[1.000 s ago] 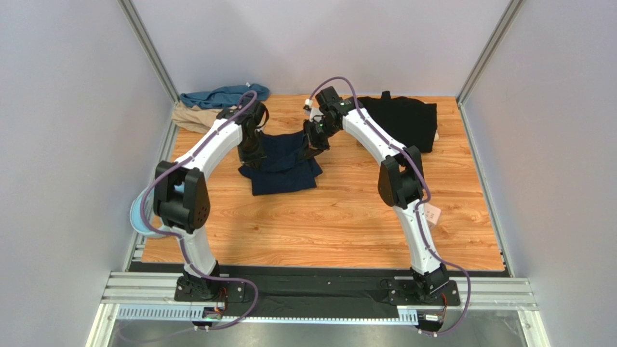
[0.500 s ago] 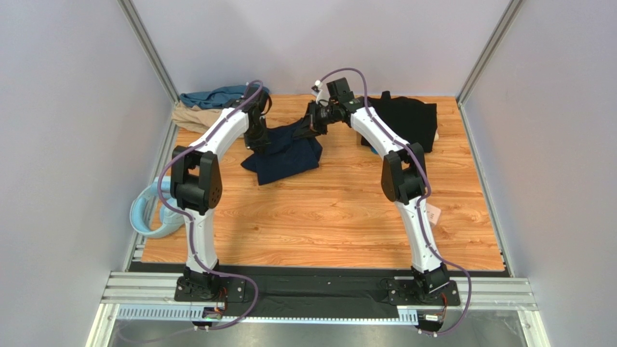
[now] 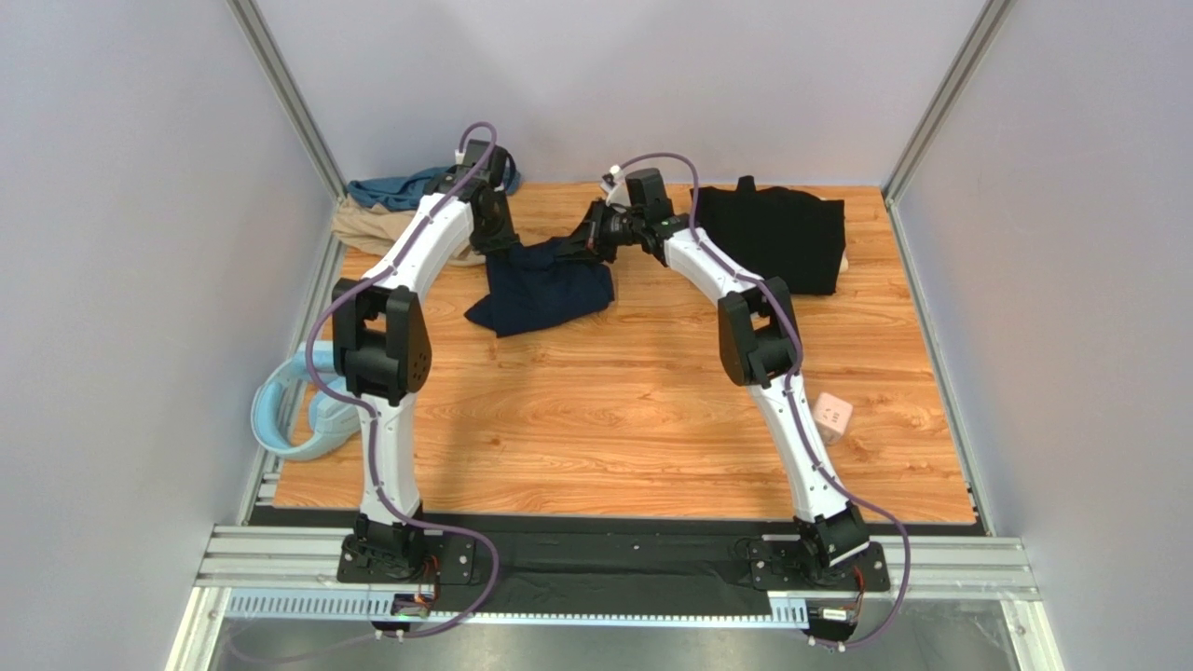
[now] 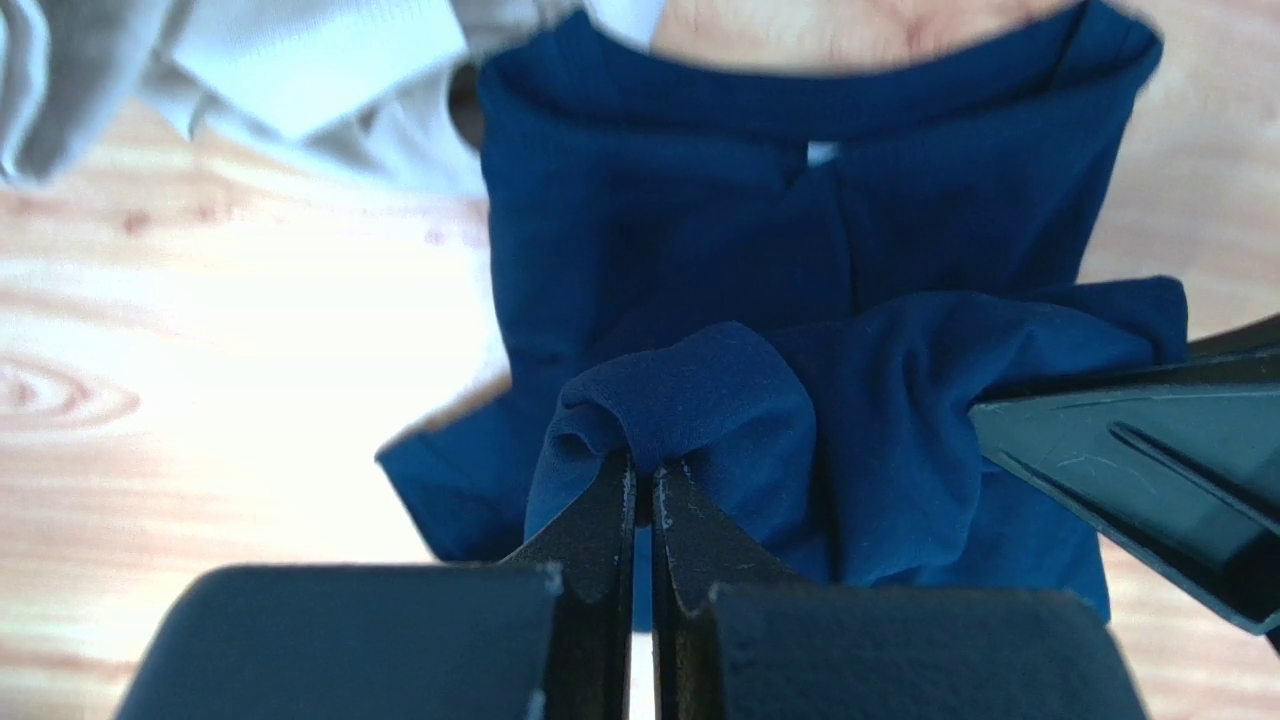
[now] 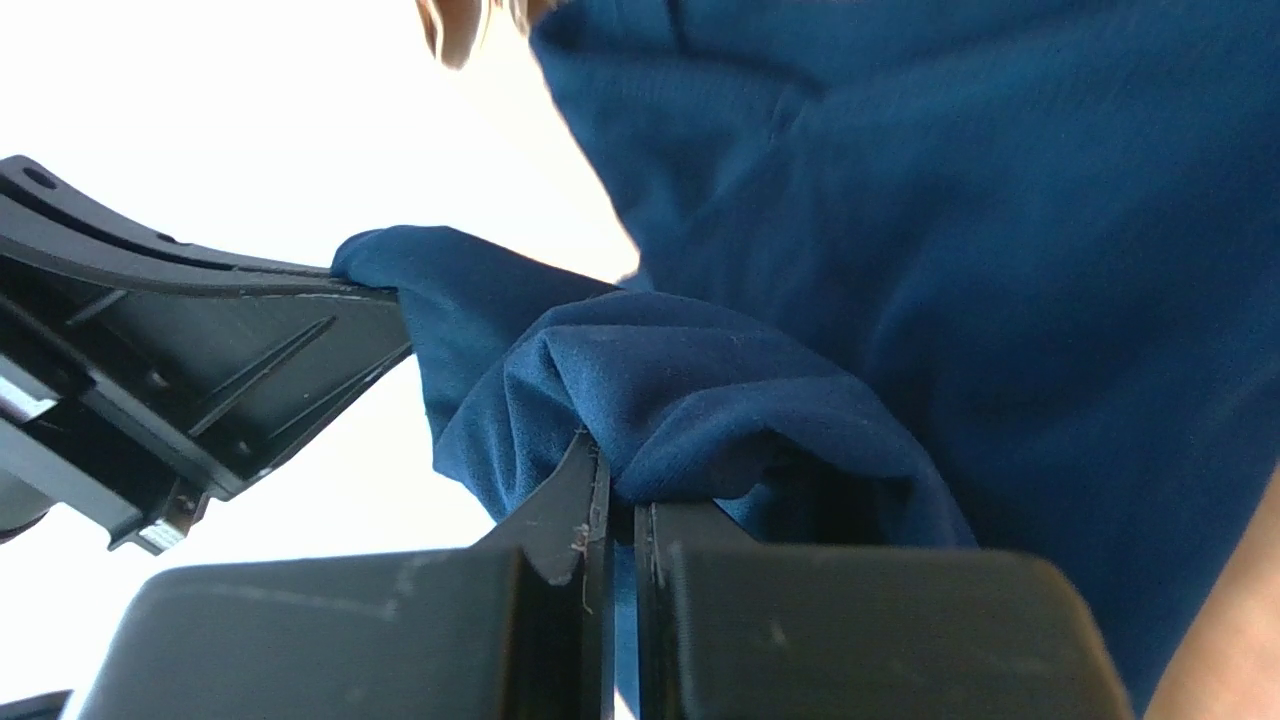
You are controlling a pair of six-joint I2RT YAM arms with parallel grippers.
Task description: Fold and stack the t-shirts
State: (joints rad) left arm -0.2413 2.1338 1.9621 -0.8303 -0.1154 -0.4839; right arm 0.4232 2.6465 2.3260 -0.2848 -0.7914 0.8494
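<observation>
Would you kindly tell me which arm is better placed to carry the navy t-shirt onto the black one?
Probably the right: the right gripper is shut on the navy t-shirt and sits nearest the black t-shirt; the left gripper, also shut on it, is farther away.

The left gripper (image 3: 501,248) and right gripper (image 3: 594,238) pinch the crumpled navy t-shirt (image 3: 543,290). The black t-shirt (image 3: 777,235) lies far right. The teal t-shirt (image 3: 396,189) and tan t-shirt (image 3: 367,224) are bunched far left.
</observation>
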